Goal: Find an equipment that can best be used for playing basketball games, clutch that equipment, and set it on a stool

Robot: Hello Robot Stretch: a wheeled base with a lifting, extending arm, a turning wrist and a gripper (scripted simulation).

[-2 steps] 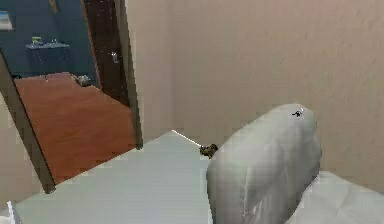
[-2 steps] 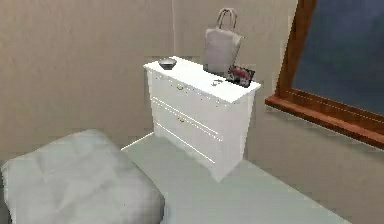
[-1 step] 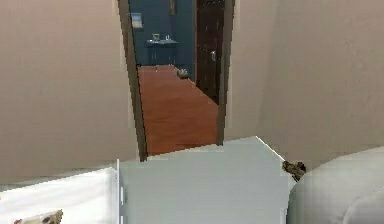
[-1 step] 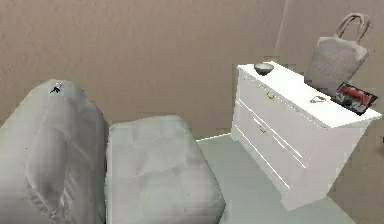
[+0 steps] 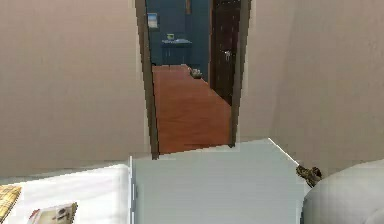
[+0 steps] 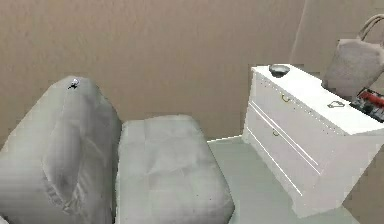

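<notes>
How the gripper's fingers stand cannot be told, so places here are given by the views' sides instead. Where the basketball lies cannot be told either.

At the forward view's left a flat, matte beige wall [image 5: 65,80] comes down to a smooth white slab-like top [image 5: 215,180] with a straight right edge bordering the pale grey-green floor. On that top, at the bottom left, lies a thin flat rectangle like a book [image 5: 52,213]. In the middle stands a dark brown door frame [image 5: 150,90], and through it a strip of glossy reddish wood floor [image 5: 190,105] runs bare toward a room with blue walls [image 5: 185,20]. A small blob [image 5: 197,72] sits on that floor far off, too small to name. A dark panelled door [image 5: 226,50] stands swung back on the opening's right. At the pale floor's right edge is a small brown lump [image 5: 310,174], touching a rounded grey mass.

The arm side view shows that mass to be an armchair [image 6: 165,160], plush and mottled grey, with a soft rounded back on the left and a square seat cushion. Pale floor [image 6: 240,175] leaves a narrow lane between the chair and a white dresser [image 6: 290,135] with sharp corners and two drawers. On its top, from left to right, stand a small dark bowl [image 6: 280,70], a grey slouching bag [image 6: 355,60] with handles, and a red thing [image 6: 372,100].
</notes>
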